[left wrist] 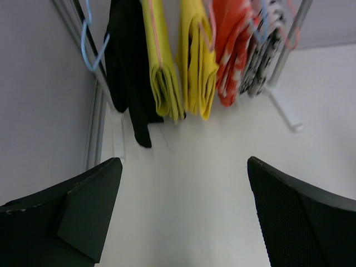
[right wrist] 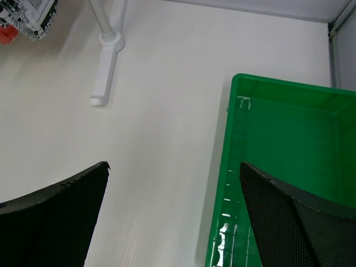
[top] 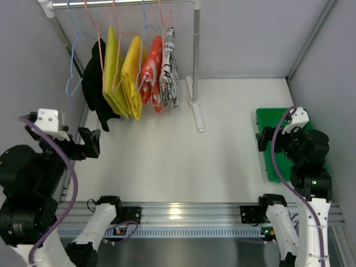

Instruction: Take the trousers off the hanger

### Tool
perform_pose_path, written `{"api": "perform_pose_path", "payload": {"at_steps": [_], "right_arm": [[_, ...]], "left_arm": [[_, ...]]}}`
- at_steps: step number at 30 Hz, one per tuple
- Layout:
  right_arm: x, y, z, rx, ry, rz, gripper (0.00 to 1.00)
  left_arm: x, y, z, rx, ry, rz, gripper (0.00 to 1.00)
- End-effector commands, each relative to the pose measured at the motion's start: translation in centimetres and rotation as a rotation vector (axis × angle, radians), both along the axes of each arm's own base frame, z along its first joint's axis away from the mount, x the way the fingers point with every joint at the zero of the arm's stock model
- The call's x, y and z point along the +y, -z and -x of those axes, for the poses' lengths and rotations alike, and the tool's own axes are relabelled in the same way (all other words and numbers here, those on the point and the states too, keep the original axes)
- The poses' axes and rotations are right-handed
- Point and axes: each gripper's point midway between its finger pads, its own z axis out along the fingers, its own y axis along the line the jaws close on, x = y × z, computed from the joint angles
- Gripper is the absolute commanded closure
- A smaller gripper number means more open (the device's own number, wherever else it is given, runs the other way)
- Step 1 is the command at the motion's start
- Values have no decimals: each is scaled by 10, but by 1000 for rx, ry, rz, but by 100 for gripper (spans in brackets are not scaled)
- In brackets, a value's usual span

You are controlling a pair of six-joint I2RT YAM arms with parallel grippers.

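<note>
The white trousers [top: 168, 69] with black letters hang folded over a pink wire hanger [top: 164, 15] at the right end of the rail, next to the red-orange garment. They also show in the left wrist view [left wrist: 260, 58] and at the top left corner of the right wrist view [right wrist: 28, 14]. My left gripper [top: 89, 142] is open and empty, raised at the left, in front of the garments; the left wrist view shows it [left wrist: 183, 189] over bare table. My right gripper [top: 263, 139] is open and empty beside the green bin; it also shows in the right wrist view [right wrist: 173, 194].
A clothes rail [top: 125, 3] carries a black garment [top: 95, 83], two yellow garments [top: 125, 72] and a red-orange spotted garment [top: 151, 72]. A light blue hanger [top: 72, 50] hangs bare at the left. The rail's white post and foot [top: 196, 78] stand right of the trousers. A green bin [top: 278, 144] sits at the right.
</note>
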Motion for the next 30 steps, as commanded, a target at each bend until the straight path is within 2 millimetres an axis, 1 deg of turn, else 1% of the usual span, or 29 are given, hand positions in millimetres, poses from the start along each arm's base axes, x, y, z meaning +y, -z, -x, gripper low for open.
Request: {"api": "perform_pose_path", "payload": {"at_steps": [1, 3, 4, 5, 6, 7, 9, 10, 11, 12, 14, 15, 16, 17, 18, 19, 20, 21, 22, 23, 24, 25, 26, 27, 28, 29, 30], "right_arm": [[2, -9, 1, -4, -5, -17, 1], [2, -11, 1, -6, -5, -17, 0], [2, -12, 1, -8, -7, -16, 0], [2, -14, 2, -11, -5, -15, 1], [2, -15, 2, -11, -4, -13, 0], [1, -14, 2, -10, -2, -11, 1], [1, -14, 3, -10, -1, -9, 0], [1, -14, 3, -9, 1, -14, 0], [1, -14, 3, -7, 3, -20, 1], [4, -14, 3, -3, -10, -31, 0], [12, -21, 2, -11, -39, -71, 0], [23, -26, 0, -17, -94, -105, 0], [31, -31, -2, -6, -114, -178, 1], [39, -41, -4, -18, -148, -221, 1], [53, -52, -14, -22, -225, -279, 1], [62, -60, -19, 2, -243, -371, 0], [76, -80, -22, -18, -300, -405, 1], [84, -83, -39, 21, -322, -449, 3], [92, -99, -49, 6, -345, -499, 4], [109, -118, -64, 16, -400, -521, 5], [117, -133, -70, 8, -423, -533, 6], [135, -175, -65, -49, -498, -528, 7], [145, -188, -70, -56, -526, -527, 8], [155, -187, -92, -28, -520, -533, 10], [165, -196, -97, -30, -535, -543, 12], [184, -213, -105, -54, -578, -556, 16], [193, -219, -109, -65, -592, -569, 21]], "left_arm": [[-22, -47, -2, -76, 89, 112, 1], [-34, -69, -5, -113, 149, 147, 1], [-48, -85, -10, -131, 227, 164, 1], [-55, -94, -15, -145, 266, 176, 1], [-62, -99, -19, -143, 304, 199, 1], [-74, -104, -29, -128, 373, 215, 1], [-81, -112, -46, -128, 405, 252, 2], [-85, -109, -62, -101, 423, 270, 3], [-89, -111, -67, -100, 451, 282, 3], [-91, -118, -74, -120, 457, 298, 4], [-91, -117, -89, -125, 454, 315, 3], [-92, -127, -93, -170, 460, 322, 3], [-92, -130, -93, -192, 462, 323, 2], [-92, -130, -95, -199, 462, 329, 2], [-91, -128, -100, -196, 449, 339, 2], [-90, -128, -103, -197, 442, 341, 2], [-90, -127, -104, -191, 440, 342, 2], [-87, -124, -108, -183, 423, 340, 2], [-86, -121, -108, -177, 416, 336, 2], [-83, -118, -109, -179, 396, 326, 2], [-82, -118, -109, -183, 397, 319, 2], [-79, -116, -108, -189, 375, 314, 1], [-77, -115, -107, -195, 365, 306, 1], [-75, -117, -103, -210, 357, 289, 1], [-70, -114, -105, -211, 326, 284, 1], [-67, -114, -104, -222, 312, 274, 1], [-65, -112, -104, -222, 299, 269, 1]]}}
